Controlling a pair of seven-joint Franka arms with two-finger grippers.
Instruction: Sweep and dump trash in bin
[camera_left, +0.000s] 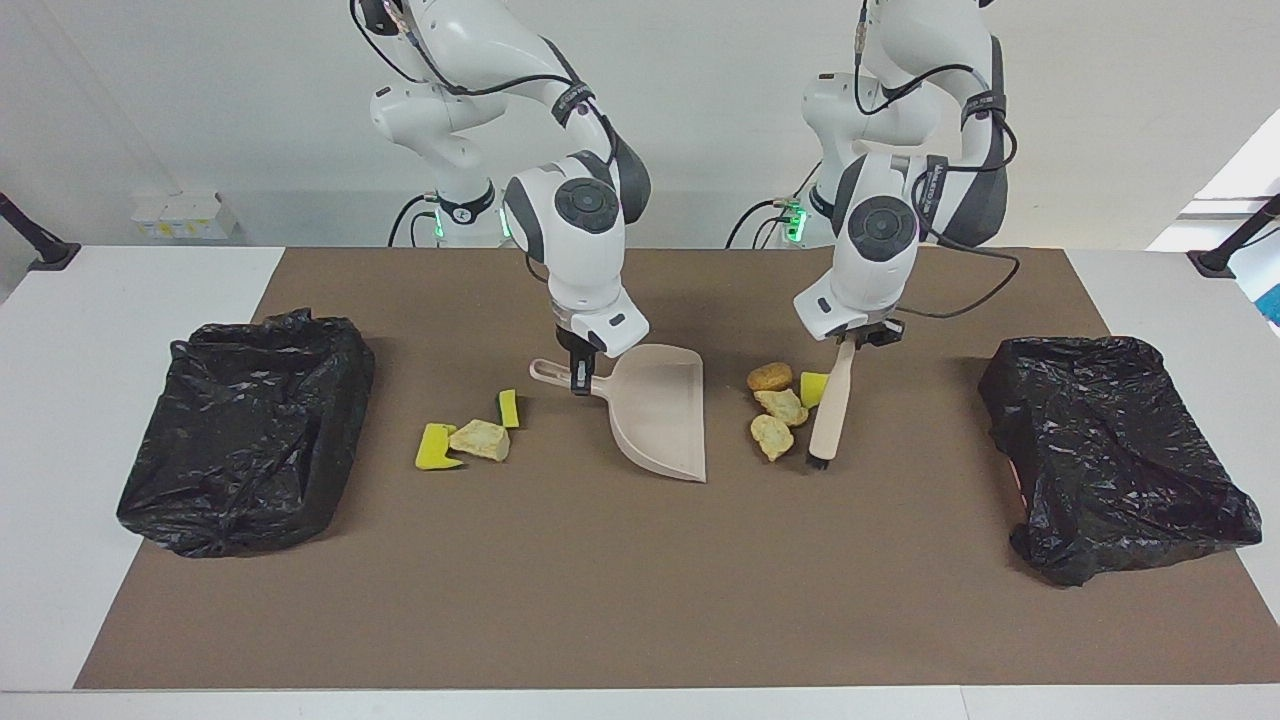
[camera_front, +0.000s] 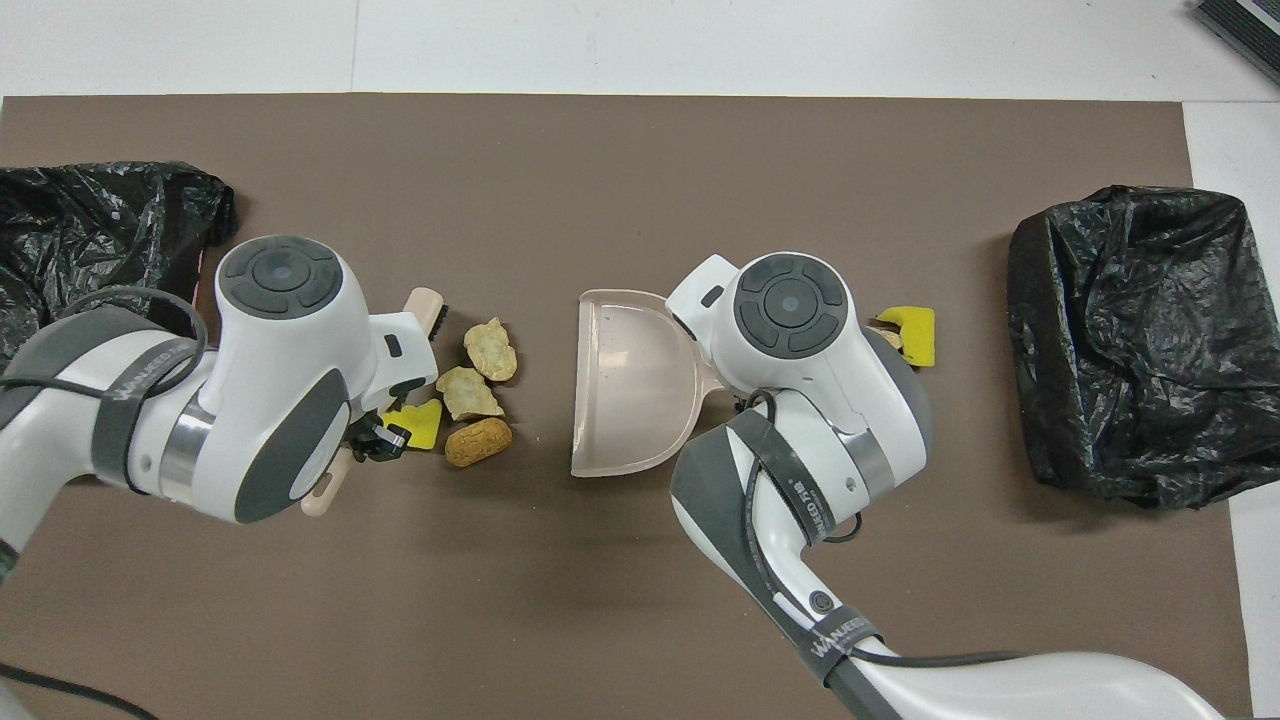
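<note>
My left gripper (camera_left: 862, 338) is shut on the wooden-handled brush (camera_left: 830, 400), whose bristles are lifted off the mat. Beside the brush lies a pile of trash: a golden-brown roll (camera_left: 770, 377), a yellow sponge piece (camera_left: 812, 388) and two beige chunks (camera_left: 782, 405). The beige dustpan (camera_left: 660, 410) lies just past that pile, its open mouth facing it. My right gripper (camera_left: 577, 378) is shut on the dustpan's handle. More trash, two sponge pieces (camera_left: 435, 447) and a beige chunk (camera_left: 480, 440), lies on the dustpan's handle side. In the overhead view the roll (camera_front: 478, 441) and dustpan (camera_front: 625, 390) show.
A black bag-lined bin (camera_left: 245, 430) stands at the right arm's end of the brown mat, and another bin (camera_left: 1115, 450) at the left arm's end. In the overhead view a yellow sponge piece (camera_front: 915, 333) peeks out beside the right wrist.
</note>
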